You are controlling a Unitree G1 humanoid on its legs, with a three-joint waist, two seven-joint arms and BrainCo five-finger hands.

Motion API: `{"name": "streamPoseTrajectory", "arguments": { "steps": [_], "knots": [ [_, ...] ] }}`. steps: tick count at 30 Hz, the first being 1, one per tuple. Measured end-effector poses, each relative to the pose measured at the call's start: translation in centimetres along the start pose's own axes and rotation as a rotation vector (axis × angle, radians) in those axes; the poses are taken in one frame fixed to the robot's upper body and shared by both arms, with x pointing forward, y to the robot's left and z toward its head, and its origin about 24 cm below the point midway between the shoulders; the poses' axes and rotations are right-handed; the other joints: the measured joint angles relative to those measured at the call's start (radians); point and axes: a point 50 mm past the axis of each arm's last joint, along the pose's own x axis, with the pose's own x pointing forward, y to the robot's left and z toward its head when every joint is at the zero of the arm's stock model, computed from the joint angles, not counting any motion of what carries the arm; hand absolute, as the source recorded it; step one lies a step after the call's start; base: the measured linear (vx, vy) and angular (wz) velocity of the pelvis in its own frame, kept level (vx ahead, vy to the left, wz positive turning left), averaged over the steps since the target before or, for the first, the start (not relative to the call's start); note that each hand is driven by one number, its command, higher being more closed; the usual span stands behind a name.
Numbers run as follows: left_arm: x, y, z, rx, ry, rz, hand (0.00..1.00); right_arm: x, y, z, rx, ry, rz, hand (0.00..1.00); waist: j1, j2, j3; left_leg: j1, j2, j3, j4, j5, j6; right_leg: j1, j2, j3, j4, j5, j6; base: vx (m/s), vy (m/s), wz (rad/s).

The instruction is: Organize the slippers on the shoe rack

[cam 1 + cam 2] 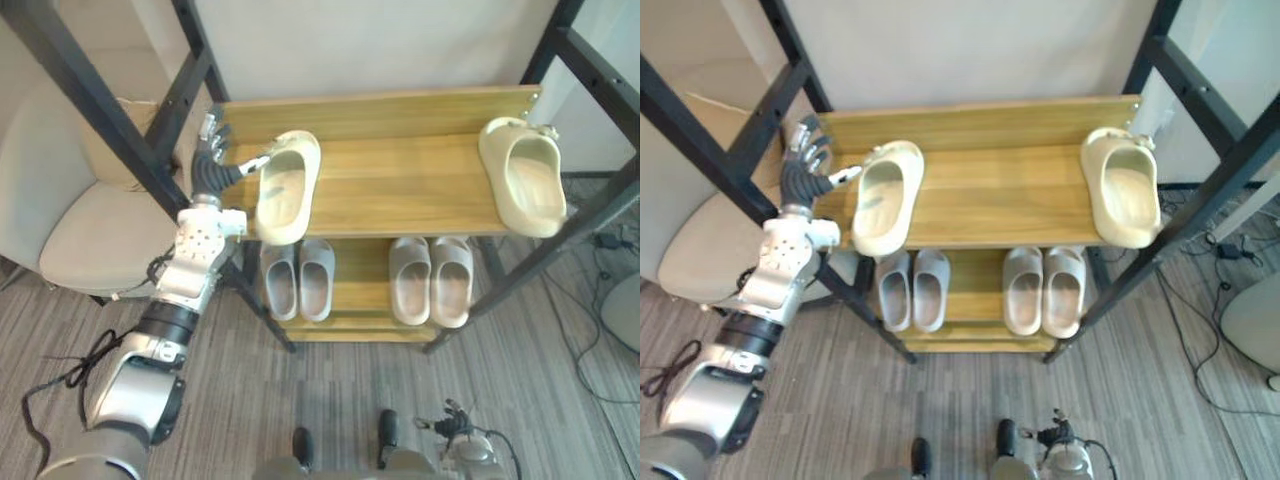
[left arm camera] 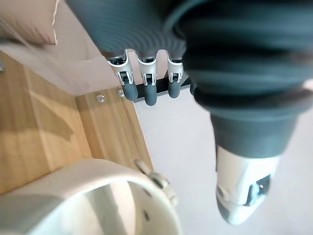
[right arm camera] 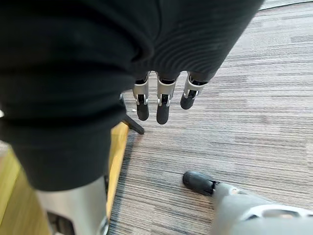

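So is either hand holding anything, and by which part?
Nothing is held. The left hand is open beside the left cream slipper, thumb tip by its rim; the right hand hangs open.

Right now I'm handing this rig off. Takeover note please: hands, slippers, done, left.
Left hand: open, at the left end of the top shelf, thumb by the rim of the left cream slipper; I cannot tell if it touches.
Right hand: open, hanging over the floor, holding nothing.
Right cream slipper: at the far right end of the same shelf, well apart from its mate.
Lower shelf: left grey pair and right grey pair, each side by side.
Done: the lower pairs look tidy.
Left: probably bring the two cream slippers together.
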Motion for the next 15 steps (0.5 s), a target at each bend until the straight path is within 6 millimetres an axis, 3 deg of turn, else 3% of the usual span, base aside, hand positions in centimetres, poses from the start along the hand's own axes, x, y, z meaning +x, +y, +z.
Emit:
{"name": "streamPoseTrajectory", "arguments": {
  "steps": [15],
  "knots": [
    [2.0,0.3,-0.7,0.212,0.065,-0.069,0.00,0.0,0.9,0.4,0.042,-0.005,0.029,0.00,0.003,0.008,0.004,-0.032,0.004,-0.006,-0.026,0.027,-0.007,-0.046,0.009,0.009,0.000,0.006,-0.015,-0.01,-0.007,-0.01]
  ]
}}
